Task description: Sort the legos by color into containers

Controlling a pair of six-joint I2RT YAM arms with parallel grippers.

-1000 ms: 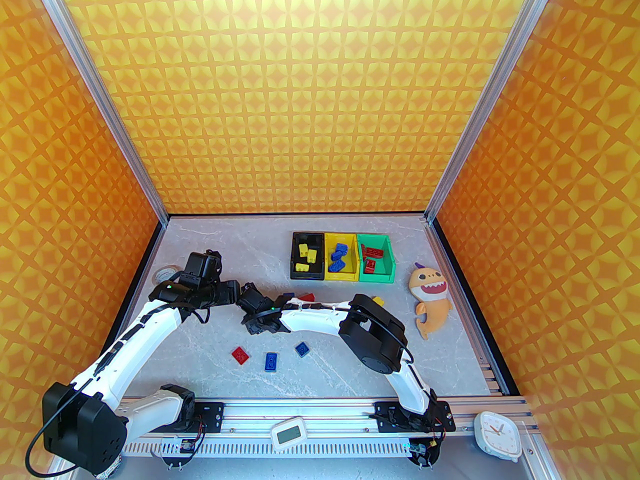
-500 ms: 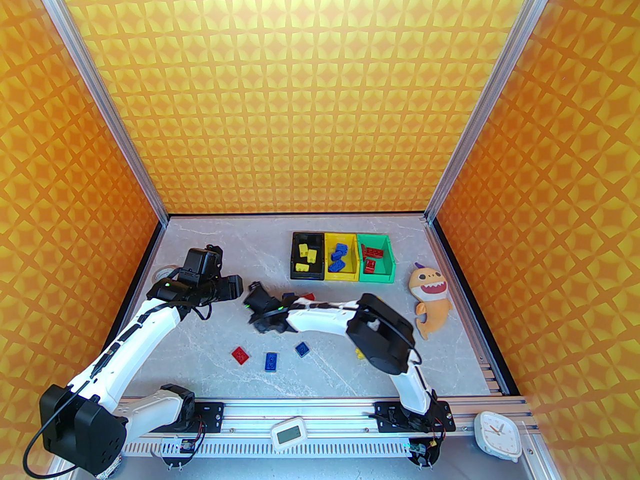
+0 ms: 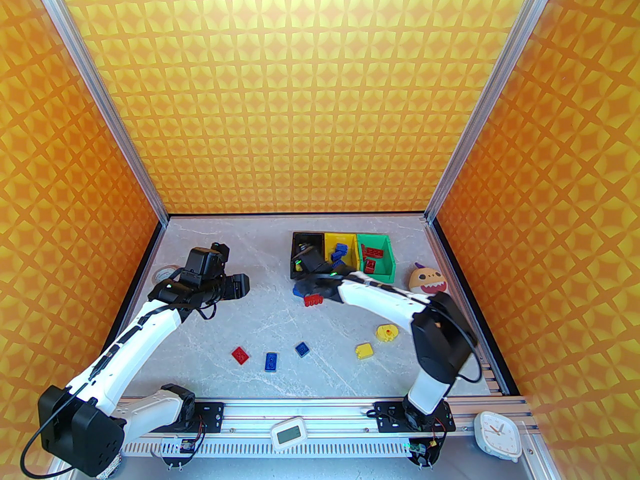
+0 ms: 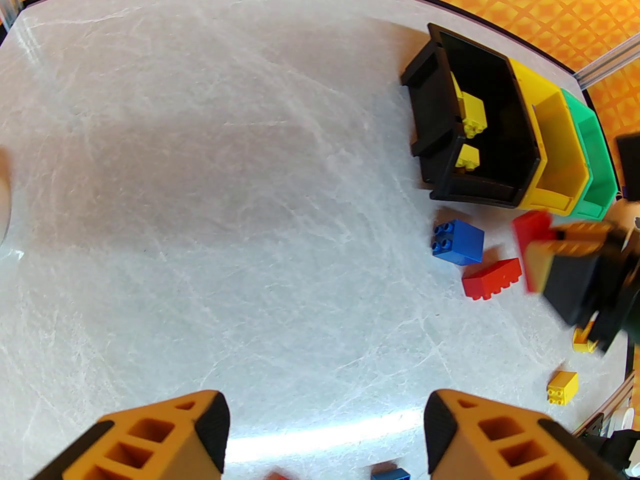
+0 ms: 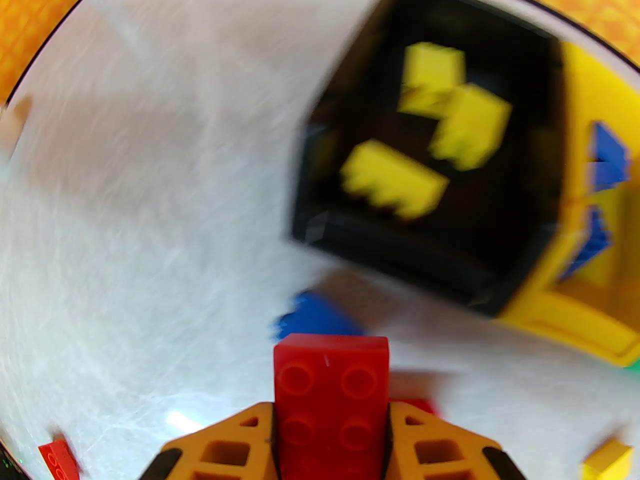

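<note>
Currently: right gripper [image 5: 330, 413], lower centre, clenched on 1 red lego [image 5: 331, 368]; early release beside black container [image 5: 415, 263] risks missorting; left gripper [image 4: 325, 433] agape.

From above, the right arm [image 3: 380, 298] lies across the near halves of the black bin [image 3: 294, 253] and the yellow bin [image 3: 340, 238], hiding their near walls and some of the bricks inside. Its elbow covers the plush monster [image 3: 425, 279] below the mouth, and its wrist hides most of a blue brick [image 3: 298, 289] on the counter [image 3: 260, 328]. The left arm [image 3: 150, 328] half covers the tape roll [image 3: 164, 272]. The right wrist view is smeared by motion: the yellow bricks [image 5: 395, 180] show no clear studs, and the red brick [image 5: 331, 398] and the right fingers [image 5: 220, 450] gripping it run off the bottom edge. The left fingers [image 4: 165, 438] are cropped at the bottom edge too
</note>
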